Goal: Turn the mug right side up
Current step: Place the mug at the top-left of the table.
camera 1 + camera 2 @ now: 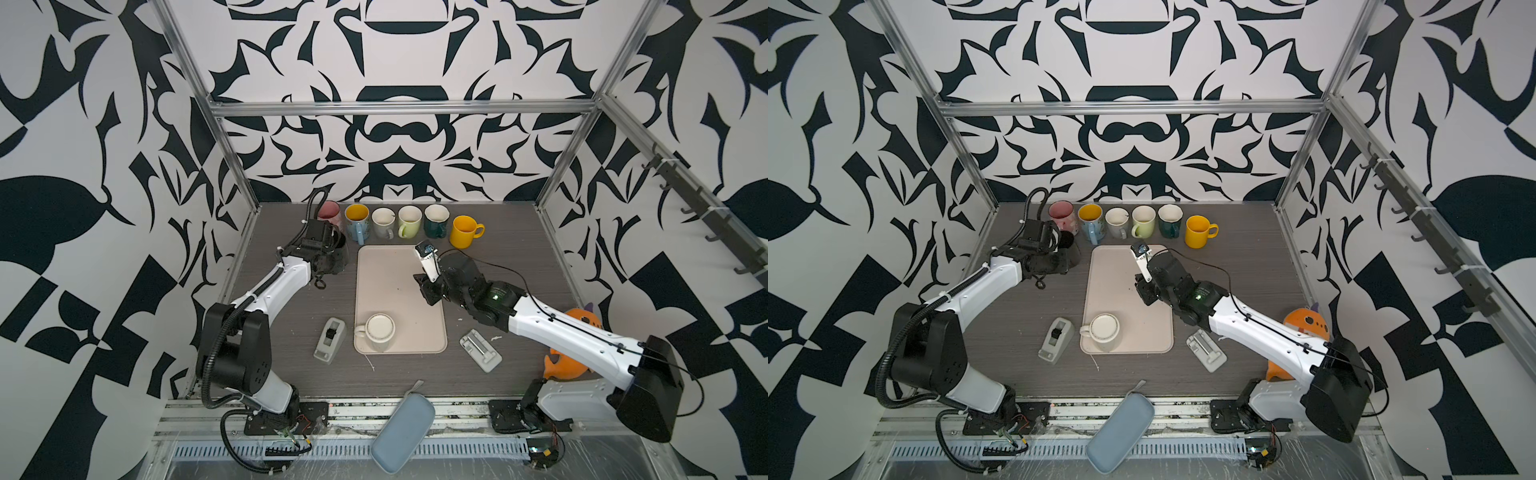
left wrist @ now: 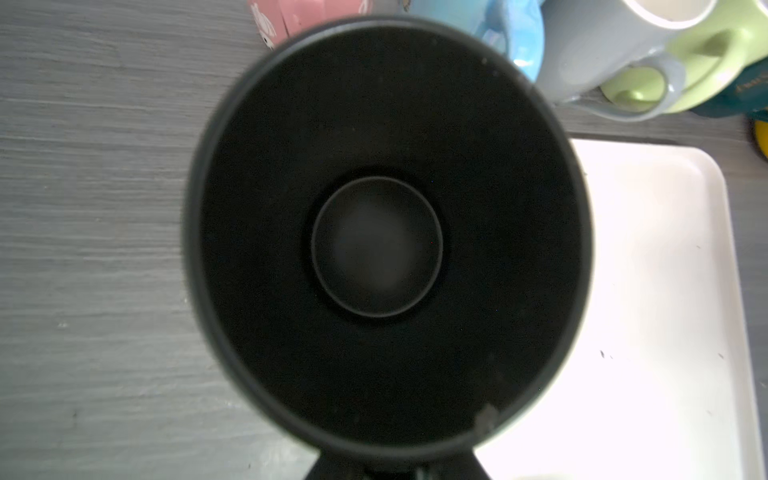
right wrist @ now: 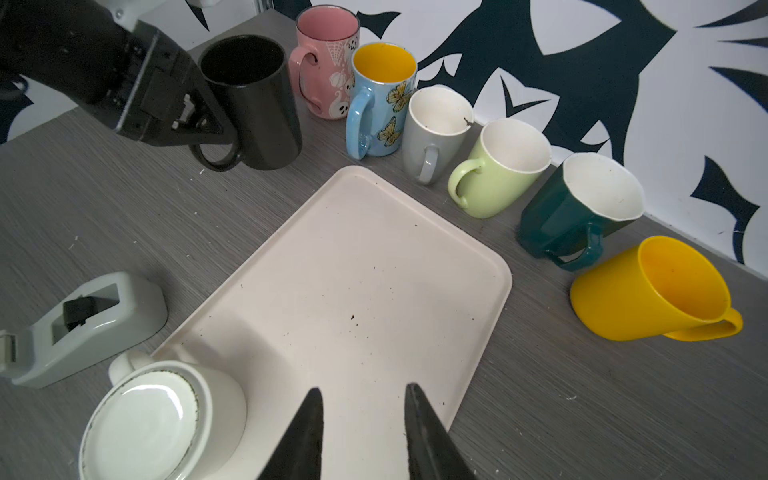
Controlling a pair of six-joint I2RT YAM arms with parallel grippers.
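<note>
Left gripper (image 3: 216, 135) is clamped on the handle of the black mug (image 3: 253, 104), mouth up, at the 9 o'clock end of the mug row (image 1: 409, 222). I judge that one done bar set-down. The white mug (image 1: 379, 331) is the one left to flip: base up, rim down, axis vertical, in the 7 o'clock corner of the tray (image 1: 399, 266). Right gripper (image 3: 363, 390) hovers over mid-tray, jaws apart and empty. In both top views the mug lies at roughly 7–8 o'clock from it, and it is the nearer free arm. The mug's handle (image 1: 360, 331) points to 9 o'clock, away from that gripper and toward the tape dispenser (image 1: 330, 340) just beside the tray. The mug is glossy glazed ceramic with a rounded wall and a raised foot ring, so likely slippery, and the tray is smooth and matte.
</note>
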